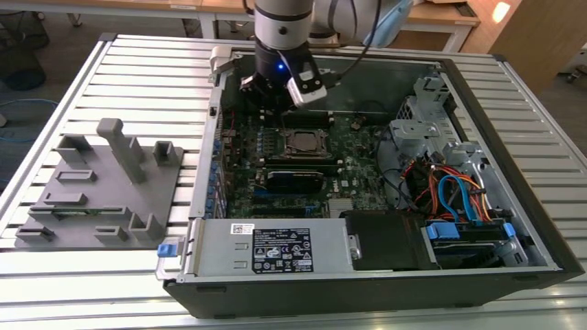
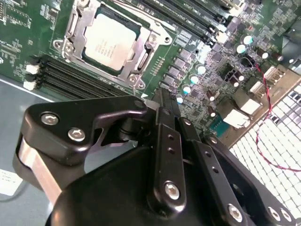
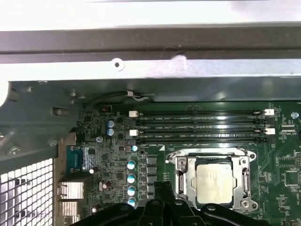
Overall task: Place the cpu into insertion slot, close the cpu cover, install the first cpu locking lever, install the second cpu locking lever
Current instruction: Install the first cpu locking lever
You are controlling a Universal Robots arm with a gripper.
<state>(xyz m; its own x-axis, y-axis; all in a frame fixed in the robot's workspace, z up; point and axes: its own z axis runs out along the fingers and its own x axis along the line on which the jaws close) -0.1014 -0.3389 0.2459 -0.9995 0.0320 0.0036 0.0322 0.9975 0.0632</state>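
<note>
The cpu (image 2: pixel 109 43), a flat square silver-grey-topped chip, sits in the square black insertion slot (image 2: pixel 88 34) mid green circuit board (image 2: pixel 28 28), framed by the thin silvery cpu cover (image 2: pixel 142 55), so the black hand (image 2: pixel 161 94) hovers beside it clenched and empty

The cpu (image 2: pixel 110 42), a flat square chip with a silver-grey top, lies level, seated in the insertion slot (image 3: pixel 214 160) on the green circuit board (image 3: pixel 282 174). The cpu cover (image 2: pixel 141 52), a silvery square frame, lies flat around the chip. Its window exposes the chip top.
</note>
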